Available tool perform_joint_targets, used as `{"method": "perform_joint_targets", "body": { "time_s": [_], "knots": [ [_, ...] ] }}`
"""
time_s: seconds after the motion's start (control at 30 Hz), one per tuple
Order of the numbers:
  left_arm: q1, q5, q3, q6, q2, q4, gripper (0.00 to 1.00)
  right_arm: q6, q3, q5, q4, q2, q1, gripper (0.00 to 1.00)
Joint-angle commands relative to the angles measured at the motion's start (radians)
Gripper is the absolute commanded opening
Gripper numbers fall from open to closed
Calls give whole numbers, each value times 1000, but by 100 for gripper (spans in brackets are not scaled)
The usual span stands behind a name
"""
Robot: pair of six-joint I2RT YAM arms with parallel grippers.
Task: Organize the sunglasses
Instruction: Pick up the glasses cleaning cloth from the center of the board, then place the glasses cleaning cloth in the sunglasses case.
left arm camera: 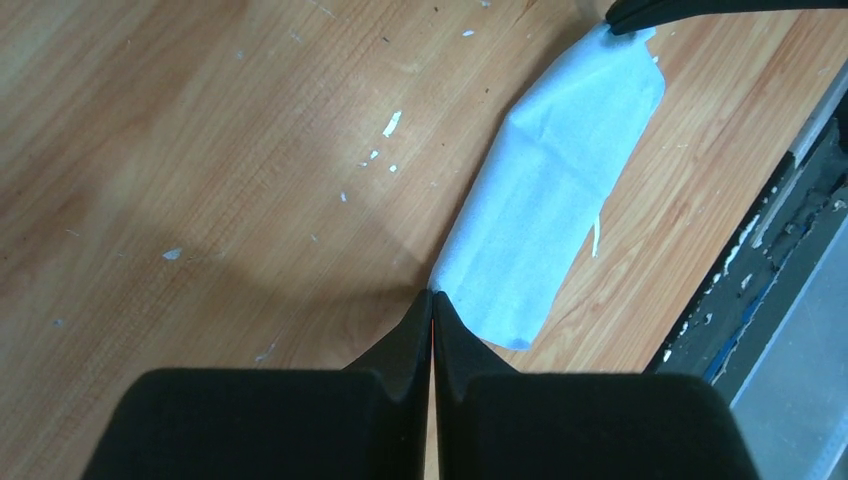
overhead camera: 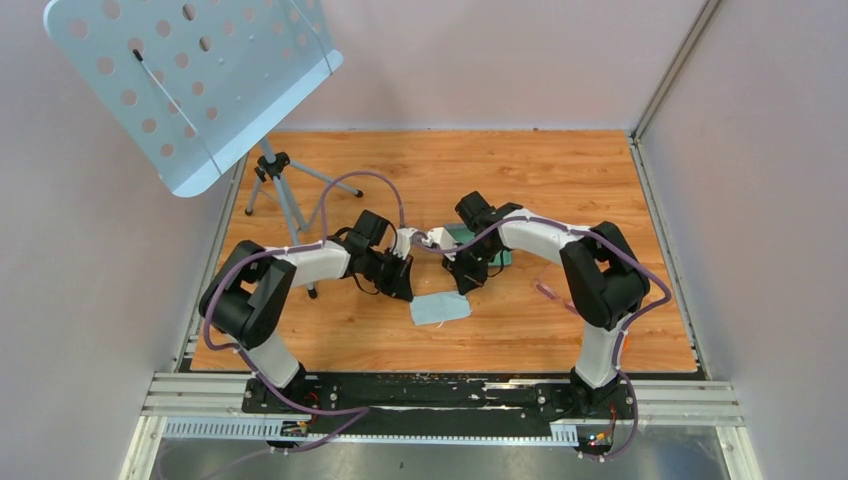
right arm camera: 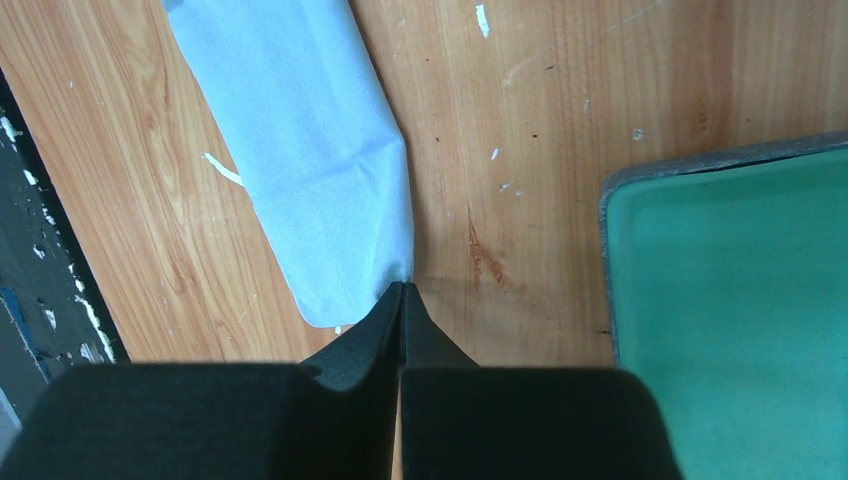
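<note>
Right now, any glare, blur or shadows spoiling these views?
Top external: even light, sharp, but sunglasses faint against the table. Left wrist: pale glare patch on the table, soft shadow by the left claw, cloth sharp. Right wrist: sharp, right claw featureless black.

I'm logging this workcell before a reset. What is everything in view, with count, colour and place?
sunglasses: one, translucent pink-purple, on the table to the right of the cloth
case: one, grey with teal inside, open, mid-table behind the cloth
cloth: one, pale grey-blue, near the table's centre, between the grippers
music stand: one, pale blue perforated plate on a grey tripod, far left
table: one, orange-brown wood, flecked with white scraps
left gripper: one, black, shut on one corner of the cloth
right gripper: one, black, shut on the cloth's other end
</note>
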Motion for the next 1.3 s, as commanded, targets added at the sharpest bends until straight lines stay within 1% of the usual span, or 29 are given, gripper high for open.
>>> {"method": "perform_joint_targets", "body": {
  "time_s": [0.0,0.23,0.33,0.63,0.73,0.83,1.27],
  "knots": [
    [-23,55,-23,-27,-60,86,0,35,30,25,-12,-36,-4,0],
    [-33,82,-13,-108,-95,160,0,21,10,103,-18,-96,-6,0],
    [-36,64,8,-111,-92,152,0,17,5,112,-24,-105,-18,0],
    [-70,-48,75,-163,-24,197,0,5,15,172,-59,-107,-73,0],
    [-80,-72,78,-191,-18,259,0,4,12,186,-67,-121,-98,0],
    [-94,-97,96,-205,-3,283,0,-2,8,204,-71,-135,-114,0],
    [-135,-185,217,-255,104,319,0,-38,55,247,-102,-144,-219,0]
  ]
}}
